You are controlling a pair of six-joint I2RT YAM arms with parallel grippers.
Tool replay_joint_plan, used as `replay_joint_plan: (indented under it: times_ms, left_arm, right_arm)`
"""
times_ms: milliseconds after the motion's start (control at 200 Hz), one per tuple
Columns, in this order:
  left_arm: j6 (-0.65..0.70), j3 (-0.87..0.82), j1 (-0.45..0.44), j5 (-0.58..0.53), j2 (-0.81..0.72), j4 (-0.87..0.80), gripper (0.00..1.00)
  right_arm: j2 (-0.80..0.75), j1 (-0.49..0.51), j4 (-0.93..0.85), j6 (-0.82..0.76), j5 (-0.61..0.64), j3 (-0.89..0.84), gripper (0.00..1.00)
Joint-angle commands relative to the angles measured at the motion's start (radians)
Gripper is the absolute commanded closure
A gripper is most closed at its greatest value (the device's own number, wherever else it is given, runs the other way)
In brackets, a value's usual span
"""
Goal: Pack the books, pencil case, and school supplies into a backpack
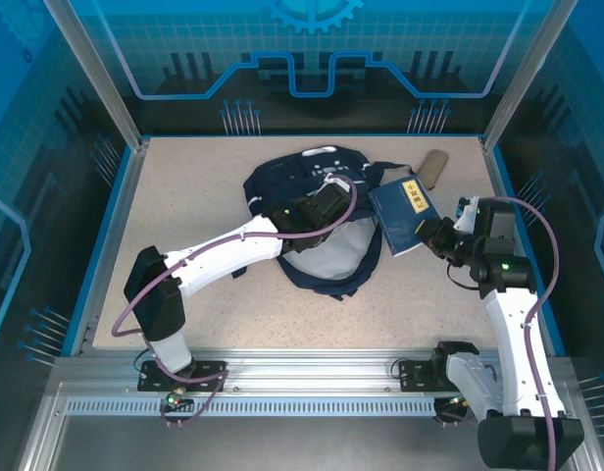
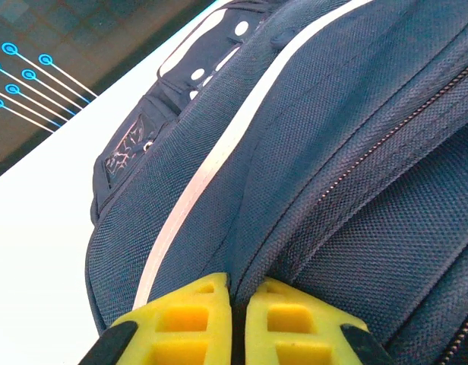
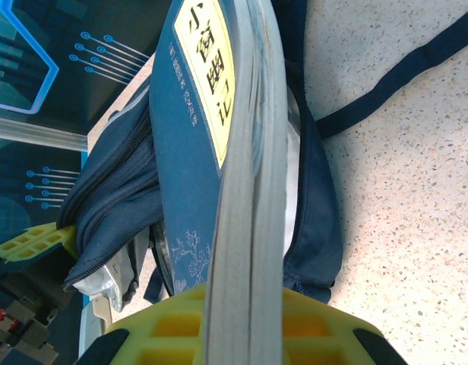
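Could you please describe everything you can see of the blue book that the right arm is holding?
The book is a thin navy softcover with a pale yellow title label printed in dark characters and a faint blossom drawing on its cover. Its grey page edges face the wrist camera. The right gripper is shut on one end, holding it tilted at the right side of the backpack. Whether it touches the bag I cannot tell.

Robot lab cell: aluminium frame point(image 1: 96, 77), blue printed panels point(image 1: 312, 59).

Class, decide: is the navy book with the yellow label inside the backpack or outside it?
Outside. The right claw pinches the book, which sits beside the backpack, not in its opening.
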Motion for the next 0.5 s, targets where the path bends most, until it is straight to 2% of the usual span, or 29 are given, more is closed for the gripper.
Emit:
replay_joint_plan:
  times_ms: [0,325,405,495]
  left_arm:
    - [-0.044,0.063,0.015,-0.094,-0.008,0.166,0.93]
    - [-0.06,0.022,0.025,-0.133,0.012,0.121,0.93]
    - [-0.061,0.03,0.025,-0.125,-0.003,0.133,0.94]
    - [-0.06,0.043,0.024,-0.098,-0.024,0.152,0.94]
  right_arm:
    - [-0.074,0.02,-0.033,0.034,-0.002,-0.033,0.98]
    - [-0.095,0.024,-0.154,-0.036,0.168,0.068,0.99]
    - [-0.086,0.027,-0.122,-0.024,0.111,0.043,1.0]
    - [-0.052,0.038,-0.014,0.008,-0.075,-0.008,1.0]
